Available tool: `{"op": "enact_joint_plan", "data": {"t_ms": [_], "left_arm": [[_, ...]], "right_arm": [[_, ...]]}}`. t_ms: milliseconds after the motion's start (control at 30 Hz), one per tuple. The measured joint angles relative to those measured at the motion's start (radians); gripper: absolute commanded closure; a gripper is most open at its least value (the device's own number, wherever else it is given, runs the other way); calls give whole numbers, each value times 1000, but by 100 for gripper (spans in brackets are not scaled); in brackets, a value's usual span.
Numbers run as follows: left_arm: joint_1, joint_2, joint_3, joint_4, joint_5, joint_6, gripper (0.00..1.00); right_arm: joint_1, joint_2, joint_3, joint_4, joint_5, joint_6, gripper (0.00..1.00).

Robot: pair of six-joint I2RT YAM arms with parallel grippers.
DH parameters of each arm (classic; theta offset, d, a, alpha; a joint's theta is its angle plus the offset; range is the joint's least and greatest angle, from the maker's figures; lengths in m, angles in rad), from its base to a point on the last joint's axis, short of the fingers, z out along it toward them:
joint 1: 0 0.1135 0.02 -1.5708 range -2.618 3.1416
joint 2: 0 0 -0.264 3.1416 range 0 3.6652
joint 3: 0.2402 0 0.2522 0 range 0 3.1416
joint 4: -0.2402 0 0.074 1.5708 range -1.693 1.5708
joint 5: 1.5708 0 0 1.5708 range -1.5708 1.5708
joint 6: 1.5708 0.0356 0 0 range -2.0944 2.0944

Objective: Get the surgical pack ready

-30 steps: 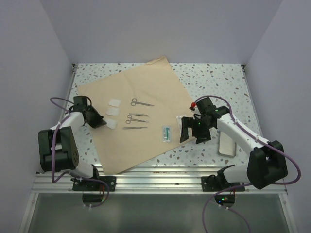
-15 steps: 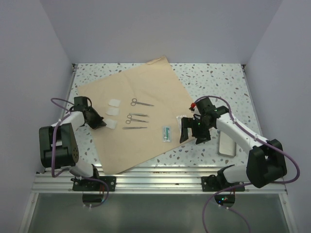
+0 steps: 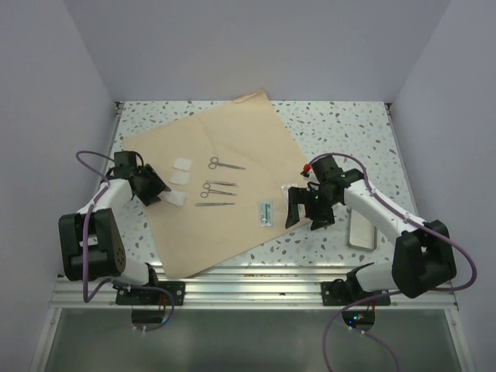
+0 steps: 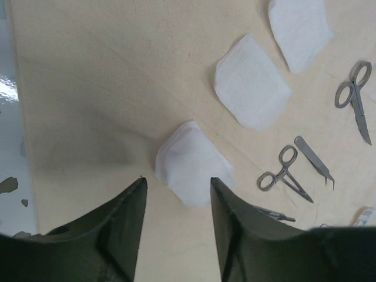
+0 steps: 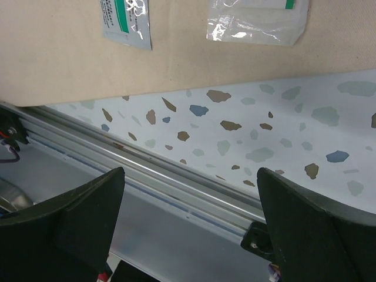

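The surgical pack (image 3: 232, 132), a tan wrapping sheet, lies spread flat and unfolded across the middle of the speckled table (image 3: 341, 124), turned corner-on to the arms, and nothing about it differs from a second ago. What has changed is the left gripper (image 4: 177, 180). A moment ago it was clamped shut at the nearest gauze pad (image 4: 191, 161) on the sheet's left part. Now its jaws stand partly apart with nothing between them, and the pad rests on the paper just past the fingertips, so it looks released. By my reading that pad is now placed, and the layout step is near done while folding has not begun. The right gripper (image 5: 189, 171) is as before, spread wide and empty, hovering over the bare table near the sheet's right corner. The count is one wrapping sheet and one small metal tray (image 3: 362, 229), which stands off the sheet at the right. There are two packets, a clear pouch (image 5: 255, 23) and a green-printed one (image 5: 125, 20). There are three gauze pads, the other two (image 4: 251, 82) and (image 4: 298, 26) lying in a line beyond the first. There are four steel instruments: scissors (image 4: 352, 97), ring-handled forceps (image 4: 284, 173), thin tweezers (image 4: 314, 160) and one more slim tool (image 3: 215, 204) nearest the arms.
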Motion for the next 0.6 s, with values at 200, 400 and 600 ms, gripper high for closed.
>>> {"op": "enact_joint_plan", "data": {"t_ms": [200, 400, 600], "left_arm": [[0, -37, 7, -34, -44, 23, 39], [0, -14, 7, -37, -51, 35, 44], [0, 32, 6, -10, -40, 36, 55]], "right_arm": [[0, 11, 0, 9, -4, 0, 1], [0, 11, 0, 10, -3, 0, 1], [0, 11, 0, 10, -3, 0, 1]]}}
